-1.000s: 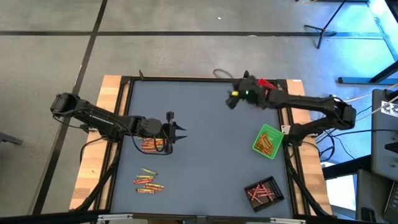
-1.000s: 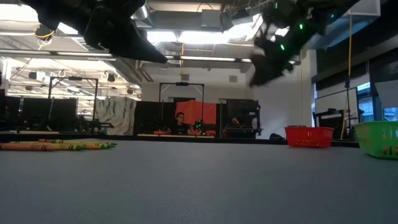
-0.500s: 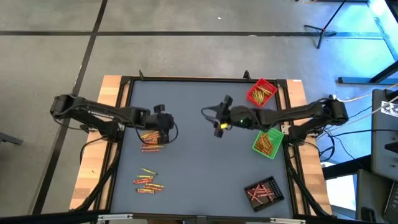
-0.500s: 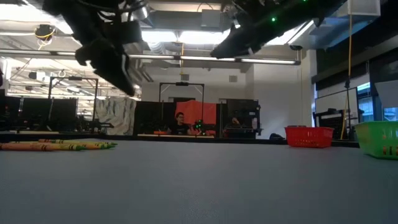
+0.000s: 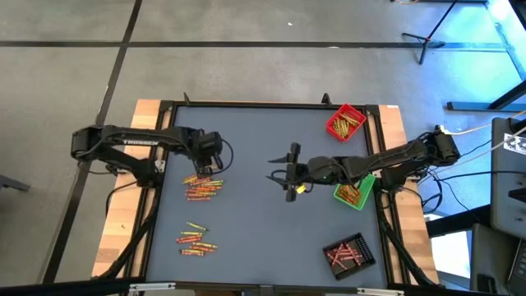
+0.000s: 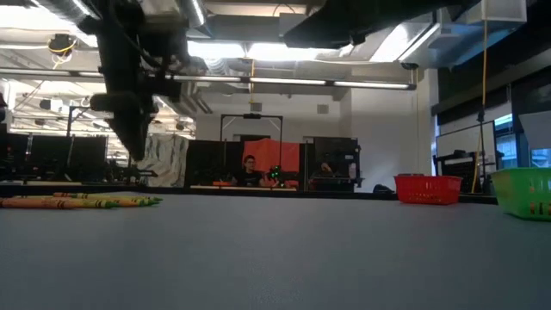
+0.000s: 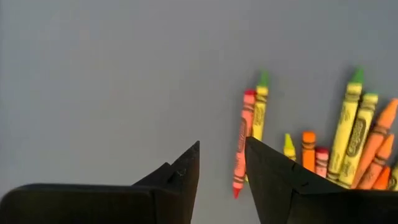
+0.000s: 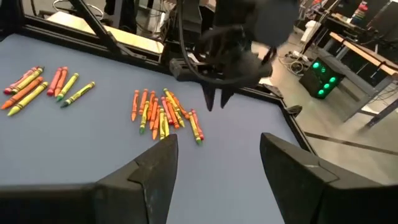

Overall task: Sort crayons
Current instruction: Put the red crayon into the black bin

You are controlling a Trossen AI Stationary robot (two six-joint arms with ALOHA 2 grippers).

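Two loose heaps of crayons lie flat on the grey table: one (image 5: 201,187) at the left middle and one (image 5: 196,238) nearer the front edge. My left gripper (image 5: 209,163) hangs just beyond the far edge of the first heap and points down. It is open and above the table, with a red crayon (image 7: 239,163) below the gap between its fingers (image 7: 221,167). My right gripper (image 5: 278,174) hovers open over the table's middle, nearly level and pointing toward the left edge. Its wrist view shows its open jaws (image 8: 217,140) facing the heap (image 8: 163,115).
A red tray (image 5: 345,122) stands at the far right corner, a green tray (image 5: 353,191) at the right middle and a black tray (image 5: 348,253) at the near right, each with crayons in it. The table has a dark raised frame (image 5: 164,164).
My left gripper has swung toward the far edge and tipped from nearly level to pointing down beside the heap. My right gripper has travelled from the red tray at the far right to the table's middle, turning toward the left edge. The crayons have not moved.
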